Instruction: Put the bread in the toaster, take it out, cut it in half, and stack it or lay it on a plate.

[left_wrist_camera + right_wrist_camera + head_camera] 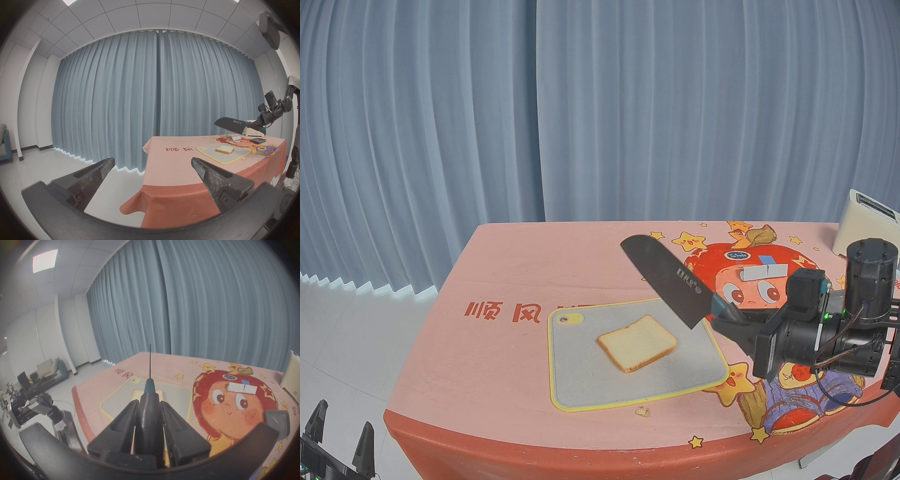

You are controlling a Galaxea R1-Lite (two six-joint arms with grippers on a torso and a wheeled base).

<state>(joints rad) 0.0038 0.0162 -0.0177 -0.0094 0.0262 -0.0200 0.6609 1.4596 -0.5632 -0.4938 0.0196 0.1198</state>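
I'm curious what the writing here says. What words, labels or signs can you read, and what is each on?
"顺风", big red characters on the tablecloth; the next character is partly covered by the cutting board, and more red characters show at the cloth's right side.
Pale print on the knife blade: too small to read.
Dark oval badge on the cartoon face: too small to read.

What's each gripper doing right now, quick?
Left gripper: open, holding nothing.
Right gripper: closed on the teal handle of the black-bladed kitchen knife.
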